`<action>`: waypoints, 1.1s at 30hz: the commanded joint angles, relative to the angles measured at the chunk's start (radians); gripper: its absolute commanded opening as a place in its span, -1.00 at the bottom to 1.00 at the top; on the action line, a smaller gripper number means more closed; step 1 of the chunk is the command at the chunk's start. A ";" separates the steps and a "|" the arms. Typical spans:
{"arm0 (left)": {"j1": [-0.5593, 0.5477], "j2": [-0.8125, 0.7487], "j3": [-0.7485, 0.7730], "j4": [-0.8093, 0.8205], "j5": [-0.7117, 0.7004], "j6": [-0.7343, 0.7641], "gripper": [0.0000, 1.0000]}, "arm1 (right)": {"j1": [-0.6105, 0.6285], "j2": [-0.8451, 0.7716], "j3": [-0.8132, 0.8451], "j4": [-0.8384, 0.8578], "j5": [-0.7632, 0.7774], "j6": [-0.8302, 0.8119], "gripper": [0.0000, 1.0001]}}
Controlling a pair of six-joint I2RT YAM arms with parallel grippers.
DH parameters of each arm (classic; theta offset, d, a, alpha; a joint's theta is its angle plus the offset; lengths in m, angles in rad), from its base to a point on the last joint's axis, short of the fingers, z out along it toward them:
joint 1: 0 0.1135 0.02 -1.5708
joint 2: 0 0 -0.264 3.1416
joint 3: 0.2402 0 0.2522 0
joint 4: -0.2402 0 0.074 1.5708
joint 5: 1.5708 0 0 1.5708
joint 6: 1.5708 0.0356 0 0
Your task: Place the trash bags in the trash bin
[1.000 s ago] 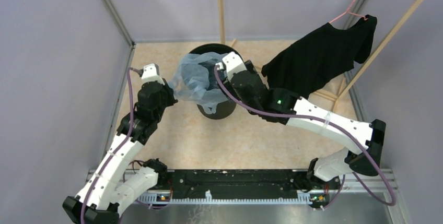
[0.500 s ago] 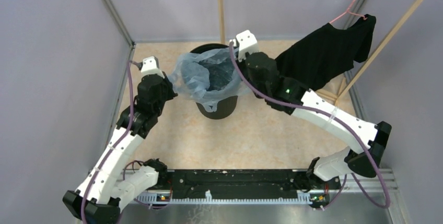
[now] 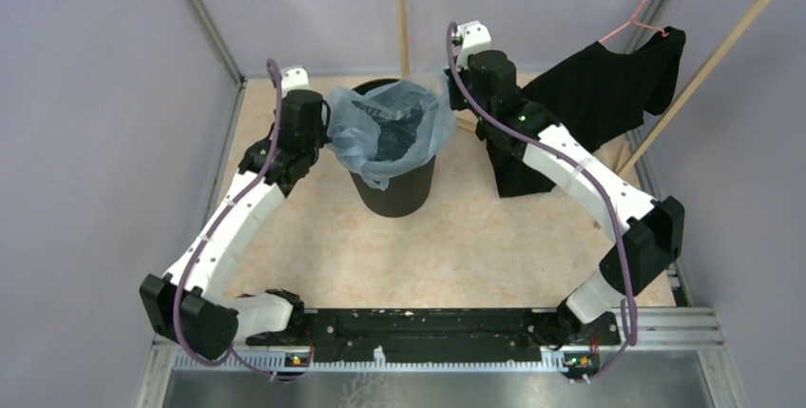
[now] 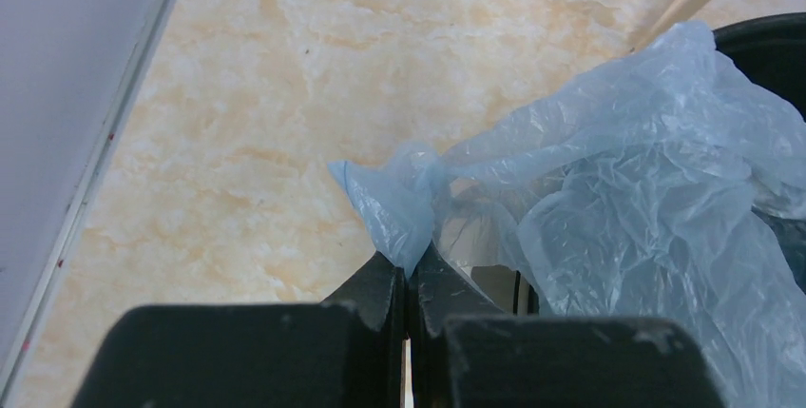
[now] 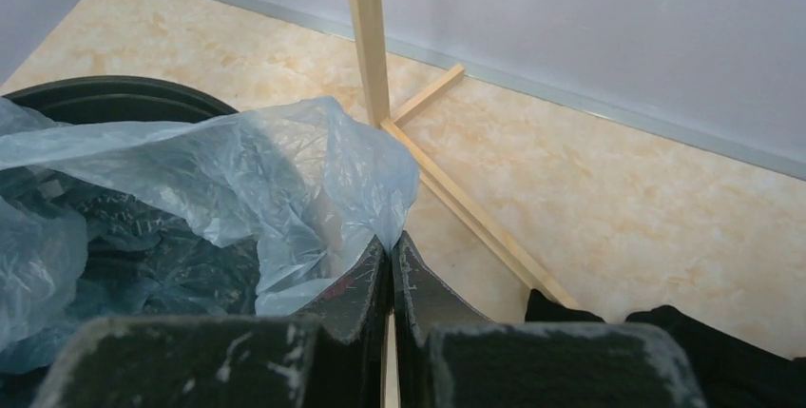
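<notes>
Left gripper point(image 4: 409, 270) is pinched tight on a corner of the pale blue trash bag point(image 4: 618, 170), with the jaws nearly touching and film squeezed between them. Same deal for the right gripper point(image 5: 390, 246), clamped on the opposite edge of the bag.

From the top view, the 2 arms make a wide bracket. The left elbow sits out at the lower left, with the forearm angling up toward center. The right elbow is out at the right edge, and its forearm reaches up-left to the top middle.

The bag is spread open over the mouth of the black bin point(image 3: 394, 189) at upper center, its film draping down the front rim. A black T-shirt point(image 3: 589, 94) hangs on the wooden rack point(image 3: 401, 9) in the upper right, partly behind the right arm.
</notes>
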 commanded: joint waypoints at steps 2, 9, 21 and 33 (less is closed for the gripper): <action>0.024 0.066 0.091 0.023 -0.065 0.055 -1.00 | -0.047 0.036 0.018 0.080 -0.105 0.035 -1.00; 0.067 0.135 0.082 0.026 0.003 0.035 -1.00 | -0.081 0.028 -0.064 0.108 -0.142 0.069 -1.00; 0.122 0.109 -0.090 0.055 0.181 -0.034 -1.00 | -0.111 0.106 -0.046 0.162 -0.205 0.090 -1.00; 0.128 0.038 -0.117 0.076 0.180 -0.016 -1.00 | -0.125 0.111 -0.221 0.217 -0.301 0.147 -1.00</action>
